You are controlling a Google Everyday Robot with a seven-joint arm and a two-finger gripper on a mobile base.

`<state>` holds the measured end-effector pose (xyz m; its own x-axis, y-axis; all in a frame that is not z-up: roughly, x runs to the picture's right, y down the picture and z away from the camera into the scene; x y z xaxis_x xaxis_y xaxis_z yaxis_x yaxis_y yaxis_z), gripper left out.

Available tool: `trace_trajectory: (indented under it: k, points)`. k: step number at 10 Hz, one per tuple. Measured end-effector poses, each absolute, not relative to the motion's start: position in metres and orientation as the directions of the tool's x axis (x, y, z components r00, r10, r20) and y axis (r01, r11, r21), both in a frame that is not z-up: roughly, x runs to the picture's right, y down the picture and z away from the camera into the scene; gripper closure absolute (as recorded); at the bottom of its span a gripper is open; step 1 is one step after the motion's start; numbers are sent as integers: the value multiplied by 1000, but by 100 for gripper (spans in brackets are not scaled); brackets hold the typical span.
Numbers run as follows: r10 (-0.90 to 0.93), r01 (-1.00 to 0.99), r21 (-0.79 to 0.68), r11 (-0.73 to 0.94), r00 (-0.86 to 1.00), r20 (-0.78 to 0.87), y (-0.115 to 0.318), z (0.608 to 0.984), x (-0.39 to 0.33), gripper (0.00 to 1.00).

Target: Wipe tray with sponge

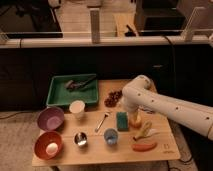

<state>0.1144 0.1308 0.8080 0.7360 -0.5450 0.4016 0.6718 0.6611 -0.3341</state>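
The green tray point(59, 98) lies at the table's back left, with dark utensils point(80, 83) lying in it. The teal sponge point(122, 120) lies flat on the table near the middle, right of a spoon point(102, 120). My white arm reaches in from the right and bends down. My gripper point(133, 115) hangs just right of the sponge, over an orange item point(135, 123), and is largely hidden by the wrist. It is well to the right of the tray.
A white cup point(77, 108), a purple bowl point(50, 119), a red bowl point(42, 142) holding a white egg, a metal cup point(80, 139) and a blue cup point(111, 136) stand at the front left. Dark grapes point(114, 97), a banana point(145, 130) and a carrot point(144, 146) lie near the arm.
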Motion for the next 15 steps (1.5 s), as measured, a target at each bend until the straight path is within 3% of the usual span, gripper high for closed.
trace_trajectory:
  k: [8,15]
  points:
    - [-561,713,-326,621,694,451,148,827,106,20]
    - [-378,546,-460,700,830,410,142,819,103,20]
